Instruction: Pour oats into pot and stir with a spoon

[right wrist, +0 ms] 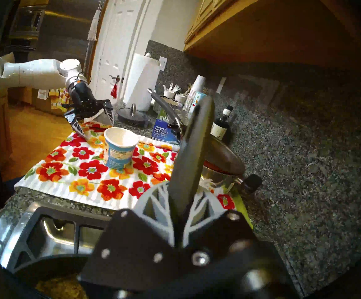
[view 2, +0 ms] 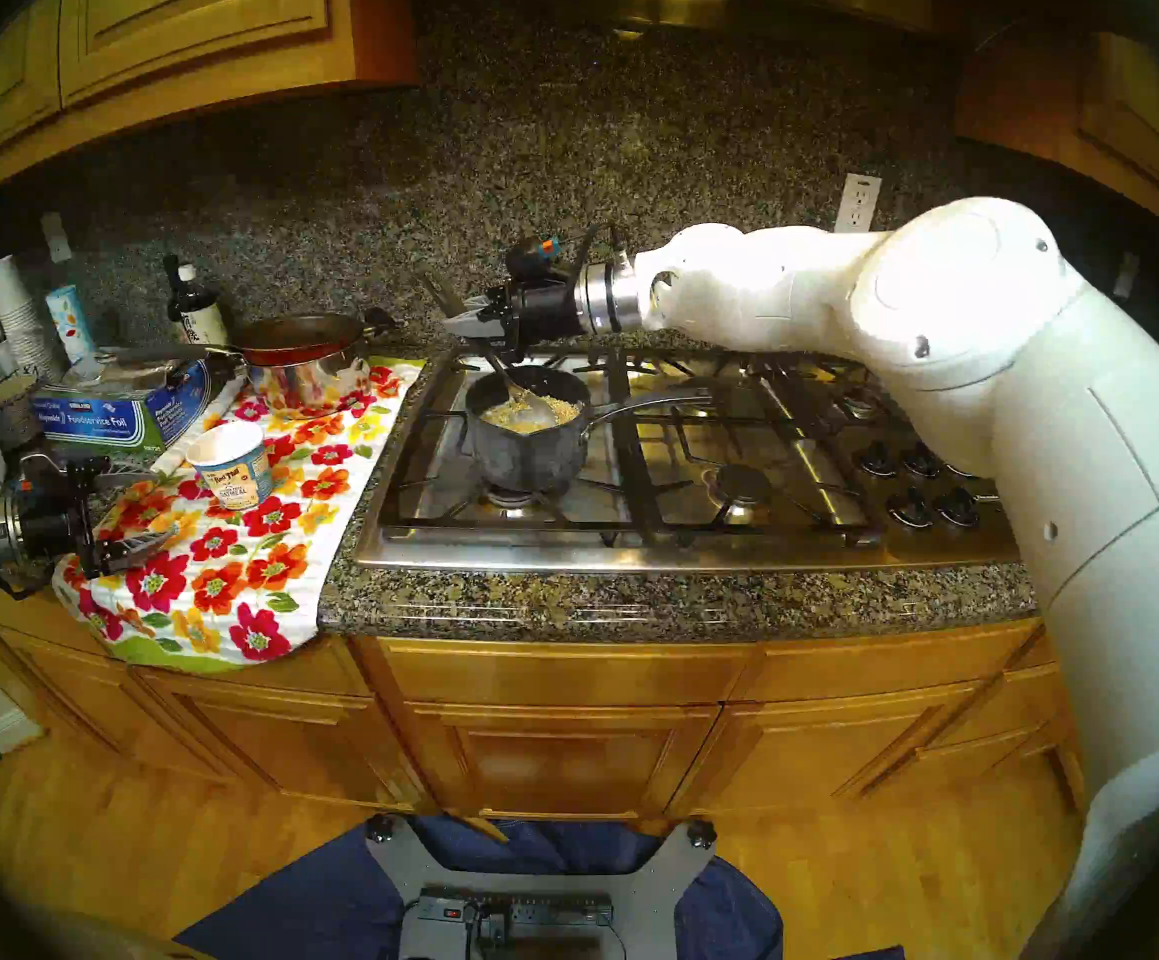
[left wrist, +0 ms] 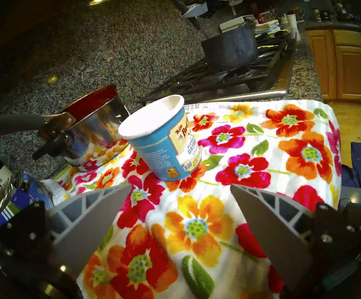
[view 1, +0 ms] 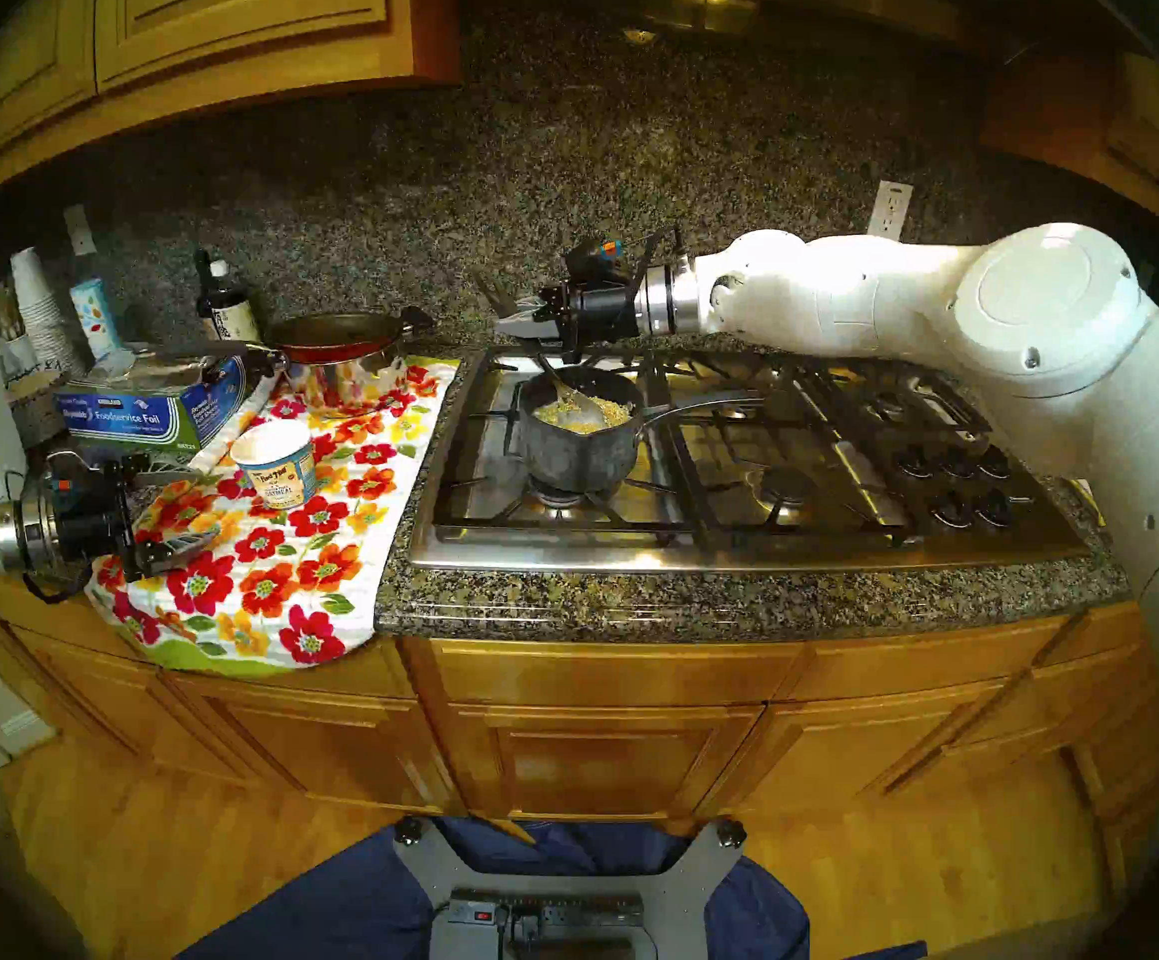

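Note:
The dark grey pot stands on the stove's front left burner, its thin handle pointing right. Pale oats lie inside it. My right gripper hovers above the pot's back rim, shut on the black handle of the spoon, whose silver bowl rests in the oats. The blue oatmeal cup with a cream label stands upright on the floral towel; no oats show in what I see of its inside. My left gripper is open and empty, left of the cup, with grey fingers spread.
A shiny steel pot with a red pan on it stands behind the cup. A blue foil box, a dark bottle and stacked paper cups crowd the back left. The stove knobs are at the right.

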